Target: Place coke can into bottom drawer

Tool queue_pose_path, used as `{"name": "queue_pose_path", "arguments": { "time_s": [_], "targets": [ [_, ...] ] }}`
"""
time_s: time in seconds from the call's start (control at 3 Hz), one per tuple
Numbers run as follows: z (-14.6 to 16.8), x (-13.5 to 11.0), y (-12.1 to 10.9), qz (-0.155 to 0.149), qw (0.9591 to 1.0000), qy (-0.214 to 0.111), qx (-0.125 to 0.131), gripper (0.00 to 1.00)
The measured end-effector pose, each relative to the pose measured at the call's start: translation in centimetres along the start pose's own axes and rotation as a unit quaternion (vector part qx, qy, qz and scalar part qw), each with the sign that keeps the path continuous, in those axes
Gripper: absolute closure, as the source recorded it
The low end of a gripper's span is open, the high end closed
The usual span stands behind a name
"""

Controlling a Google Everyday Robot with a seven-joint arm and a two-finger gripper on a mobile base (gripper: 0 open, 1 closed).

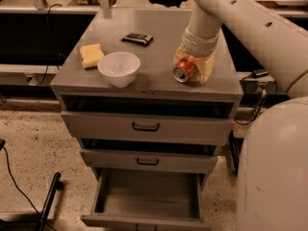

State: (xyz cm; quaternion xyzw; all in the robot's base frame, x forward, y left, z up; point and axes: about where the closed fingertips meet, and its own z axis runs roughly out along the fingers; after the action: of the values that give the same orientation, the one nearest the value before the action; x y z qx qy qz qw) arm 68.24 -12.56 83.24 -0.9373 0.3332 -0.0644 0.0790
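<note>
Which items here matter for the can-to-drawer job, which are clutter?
Job: coke can, lying on the cabinet top; gripper, down at the can; bottom drawer, pulled open.
Clutter: white bowl; yellow sponge; dark packet.

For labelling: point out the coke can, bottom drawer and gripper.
coke can (186, 69): camera view, its red side.
bottom drawer (144, 198): camera view, bare tray floor.
gripper (192, 66): camera view, between fingertips clamping the can on the cabinet top (159, 57).
</note>
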Motion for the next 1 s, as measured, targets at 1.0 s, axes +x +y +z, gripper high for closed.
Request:
{"name": "queue_pose_path", "arguments": {
  "time_s": [1.0],
  "targets": [
    [-0.5,-0.12,-0.35,0.003,0.9998,-0.016,0.014,0.55]
  ]
}}
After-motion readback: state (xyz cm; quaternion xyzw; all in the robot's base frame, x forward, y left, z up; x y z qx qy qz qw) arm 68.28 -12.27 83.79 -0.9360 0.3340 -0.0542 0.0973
